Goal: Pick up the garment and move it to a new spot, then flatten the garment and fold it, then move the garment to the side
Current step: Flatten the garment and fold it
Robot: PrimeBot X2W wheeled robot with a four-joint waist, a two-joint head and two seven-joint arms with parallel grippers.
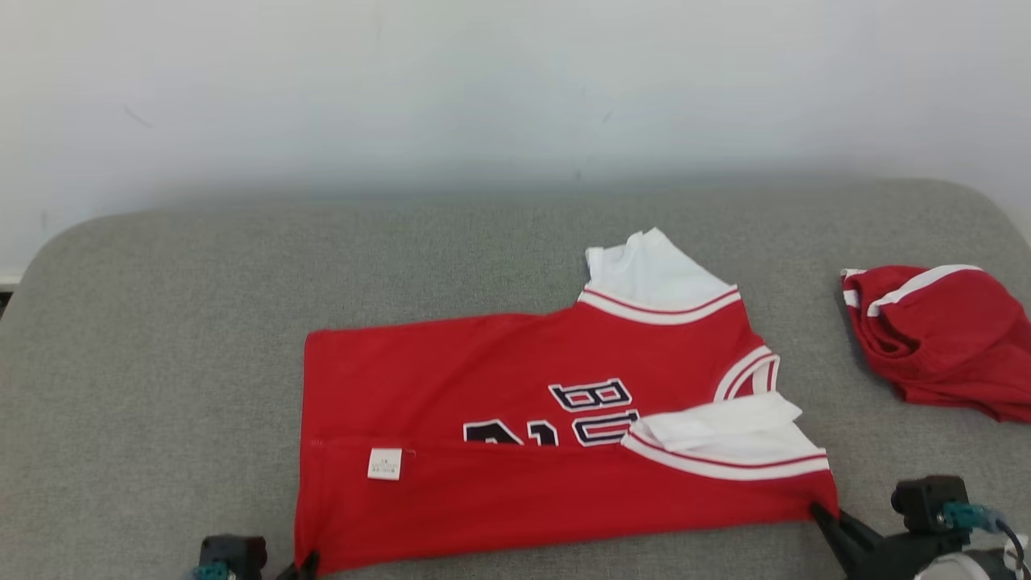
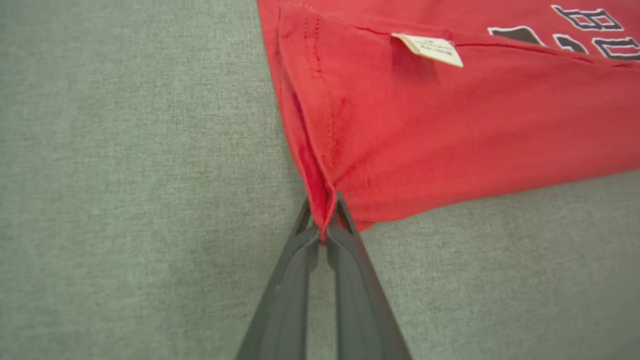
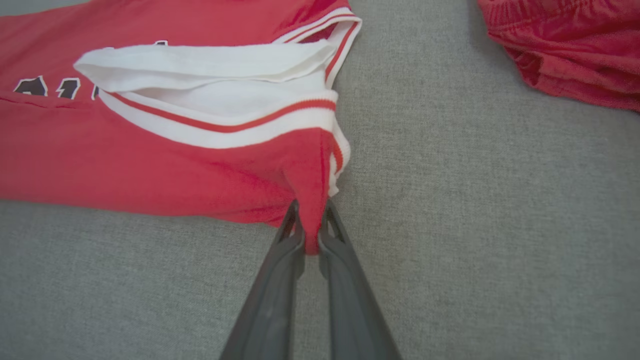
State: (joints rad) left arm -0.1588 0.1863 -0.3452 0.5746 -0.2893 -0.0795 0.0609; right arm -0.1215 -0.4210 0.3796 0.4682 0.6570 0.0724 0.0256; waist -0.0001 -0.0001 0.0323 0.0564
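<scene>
1. The jersey [image 1: 523, 419] lies spread on the grey padded surface [image 1: 161, 362], from centre towards 5 o'clock in the head view, with its near strip folded over. A second red garment [image 1: 942, 338] lies well apart at 3 o'clock.
2. The left end effector [image 2: 322, 220] is clamped on the hem corner at 7 o'clock. The right end effector [image 3: 310, 225] is clamped on the shoulder corner at 5 o'clock.
3. Judgement: the cloth is light, limp and thin, so it is likely to sag between grips. The white trim [image 3: 225, 135] looks thicker. The corners, taken through both layers, are the sound holds.
4. The wrist views confirm cloth bunched between the fingers and show the label [image 2: 427, 49] closely. The head view gives the whole outline and the far sleeve [image 1: 652, 274].
</scene>
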